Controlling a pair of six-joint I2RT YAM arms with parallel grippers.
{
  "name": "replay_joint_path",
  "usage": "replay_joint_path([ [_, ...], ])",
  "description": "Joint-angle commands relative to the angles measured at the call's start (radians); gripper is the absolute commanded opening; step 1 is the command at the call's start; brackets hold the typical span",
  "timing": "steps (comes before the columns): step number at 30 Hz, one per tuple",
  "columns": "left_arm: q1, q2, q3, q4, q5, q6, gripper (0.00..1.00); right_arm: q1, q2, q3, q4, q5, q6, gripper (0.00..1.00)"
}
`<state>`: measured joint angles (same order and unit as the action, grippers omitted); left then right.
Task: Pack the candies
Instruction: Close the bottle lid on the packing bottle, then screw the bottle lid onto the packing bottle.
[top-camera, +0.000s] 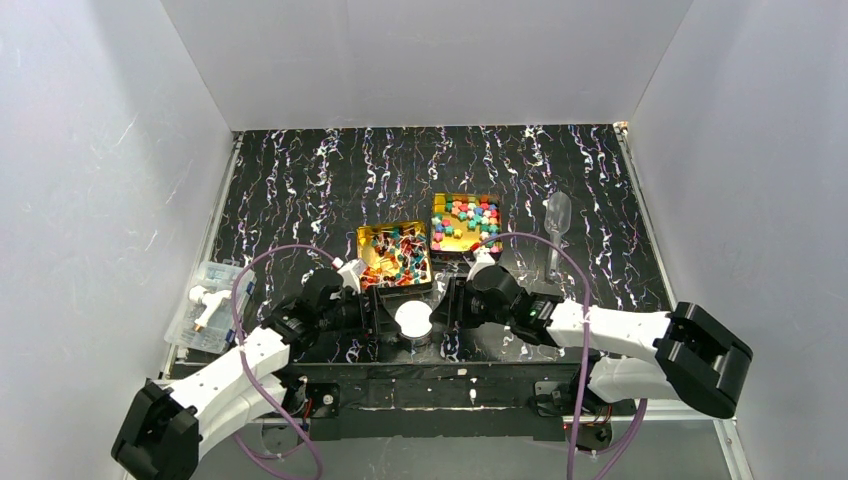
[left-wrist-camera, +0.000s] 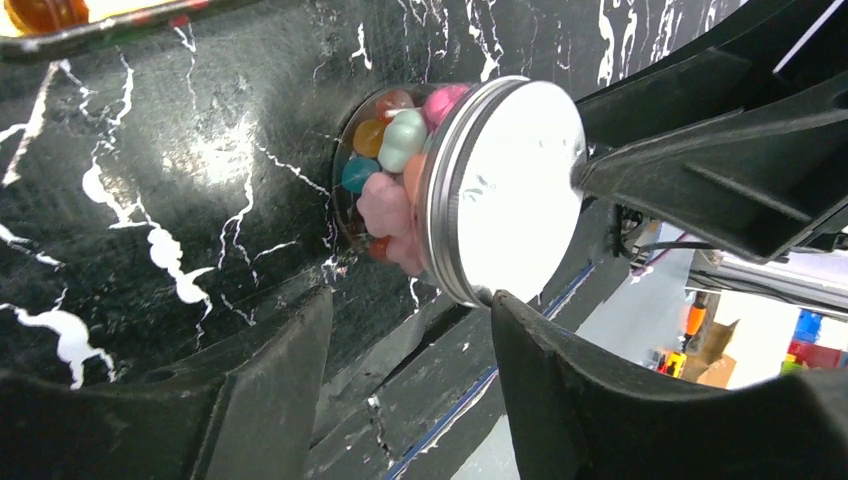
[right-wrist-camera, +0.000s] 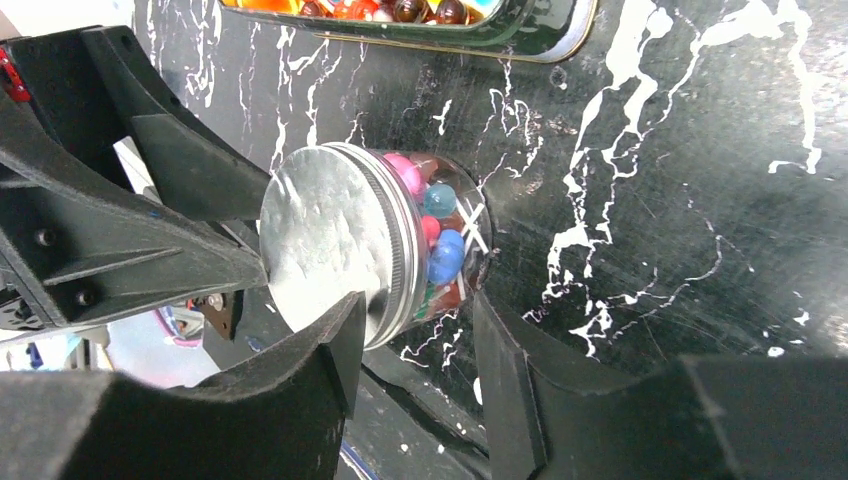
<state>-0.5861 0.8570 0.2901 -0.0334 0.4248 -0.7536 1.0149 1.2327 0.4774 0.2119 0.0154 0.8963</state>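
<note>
This looks like a robotics laboratory, more exactly a small test cell. Plain white panels (top-camera: 420, 60) close the table (top-camera: 300, 190) on the left, right and far sides. A black sheet with white marble streaks covers the table top. Two white and black robot arms, the left arm (top-camera: 230, 370) and the right arm (top-camera: 620, 335), are bolted at the near edge, and purple cables (top-camera: 236, 305) loop from them. In the left wrist view, blurred cardboard boxes (left-wrist-camera: 715, 365) stand beyond the near edge.
</note>
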Motion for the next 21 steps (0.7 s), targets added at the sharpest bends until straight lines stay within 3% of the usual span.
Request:
replay_joint_path([
  [1,-0.009,-0.059,0.039,-0.140,-0.022,0.065,0.61,0.004,-0.055,0.062,-0.097,0.038,-0.067,0.53],
  [5,-0.044,-0.101,0.043,-0.145,-0.032,0.079,0.66,0.005,-0.108,0.091,-0.148,0.046,-0.113,0.53],
  [12,-0.222,-0.167,0.058,-0.157,-0.192,0.105,0.97,0.004,-0.195,0.144,-0.296,0.089,-0.186,0.58],
  [16,-0.285,-0.197,0.069,-0.179,-0.263,0.122,0.98,0.004,-0.248,0.156,-0.340,0.101,-0.227,0.64],
  [21,-0.423,-0.212,0.077,-0.184,-0.460,0.143,0.98,0.004,-0.290,0.172,-0.387,0.119,-0.277,0.72],
])
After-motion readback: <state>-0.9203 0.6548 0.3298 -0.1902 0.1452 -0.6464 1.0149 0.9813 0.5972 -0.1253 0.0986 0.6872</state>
